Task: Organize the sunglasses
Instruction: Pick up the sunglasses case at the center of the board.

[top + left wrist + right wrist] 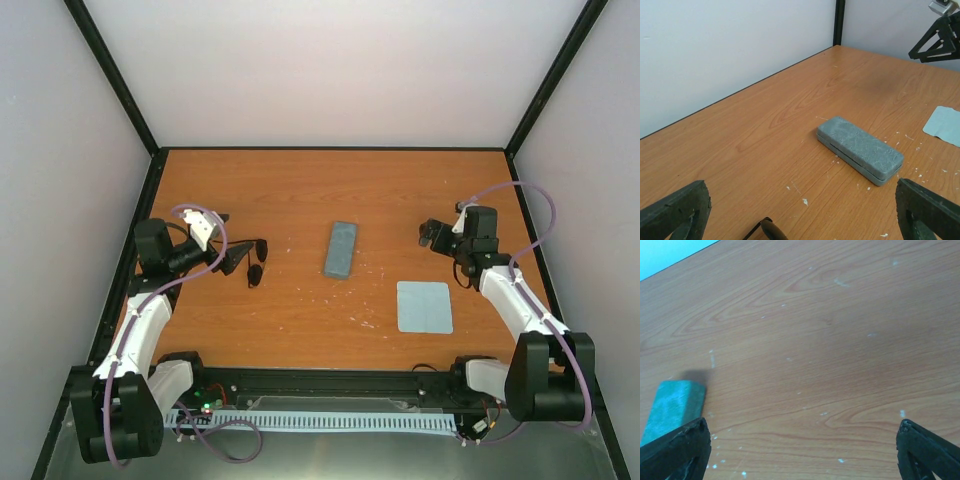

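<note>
Sunglasses [257, 268] lie just beyond my left gripper [237, 260], fingers spread and empty, frame roughly crosswise; right gripper [428, 236], also spread, well apart.

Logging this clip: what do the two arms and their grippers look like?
The left arm and right arm match: white shells between chunky black joints, with a purple cable looping along each. The left gripper and right gripper are black, and their fingers are wedge-shaped. I see no readable markings.
</note>
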Action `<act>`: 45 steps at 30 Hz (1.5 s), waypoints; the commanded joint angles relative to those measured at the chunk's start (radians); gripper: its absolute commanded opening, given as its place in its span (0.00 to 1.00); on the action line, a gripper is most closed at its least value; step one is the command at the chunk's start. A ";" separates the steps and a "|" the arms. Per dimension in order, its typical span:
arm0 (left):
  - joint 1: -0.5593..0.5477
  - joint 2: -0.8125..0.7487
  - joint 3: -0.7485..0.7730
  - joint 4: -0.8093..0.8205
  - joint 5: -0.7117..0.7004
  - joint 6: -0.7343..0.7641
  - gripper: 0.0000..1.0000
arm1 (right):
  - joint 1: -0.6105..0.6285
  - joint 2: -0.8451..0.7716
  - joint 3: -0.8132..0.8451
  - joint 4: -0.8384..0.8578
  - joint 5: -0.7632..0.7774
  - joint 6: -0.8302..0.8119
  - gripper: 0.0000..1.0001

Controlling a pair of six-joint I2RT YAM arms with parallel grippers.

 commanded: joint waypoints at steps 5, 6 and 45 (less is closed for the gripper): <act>0.000 0.011 0.002 -0.013 -0.053 0.029 1.00 | 0.077 0.160 0.146 -0.158 -0.155 0.055 0.83; 0.000 0.022 0.007 -0.008 -0.064 0.022 0.99 | 0.135 0.213 0.214 -0.229 -0.096 0.041 0.86; 0.001 0.073 -0.035 -0.028 -0.119 0.103 0.99 | 0.618 0.964 1.055 -0.783 0.155 0.296 0.94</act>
